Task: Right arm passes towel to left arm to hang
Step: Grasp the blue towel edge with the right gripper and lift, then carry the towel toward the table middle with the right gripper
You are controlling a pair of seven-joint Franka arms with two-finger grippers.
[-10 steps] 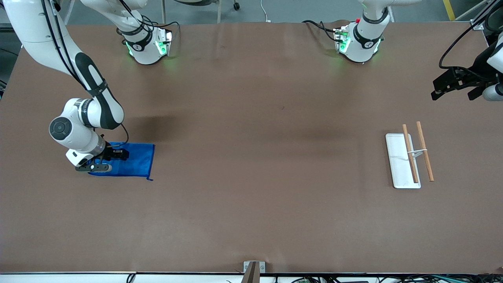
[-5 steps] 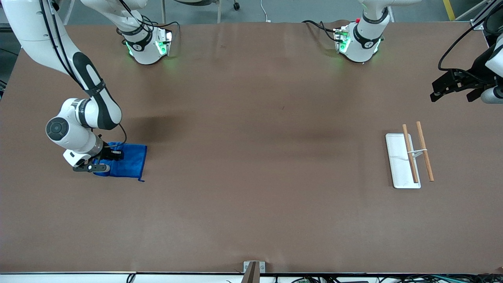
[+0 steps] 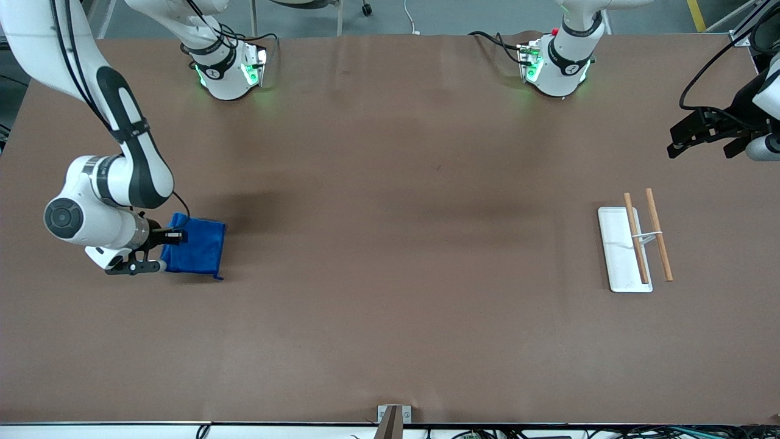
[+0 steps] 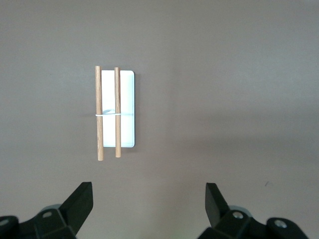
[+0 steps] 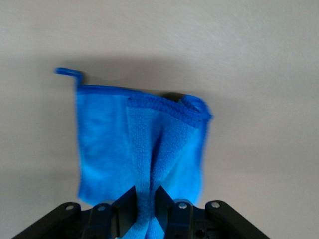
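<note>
Right fingers [image 5: 144, 201] pinch blue towel [image 3: 198, 247]; left fingers [image 4: 82, 199] spread apart

Your front camera looks down across the surface [image 3: 390, 244] toward both bases. Each wrist camera looks past its fingers, apparently straight down: one holds the towel [image 5: 142, 144], one is still, with the rack [image 4: 115, 113] in view.

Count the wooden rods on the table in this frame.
2. Both lie side by side at the left arm's end of the table, joined by a thin white crosspiece: one wooden rod over the white base plate, the other rod just off its edge. None seems hidden.
</note>
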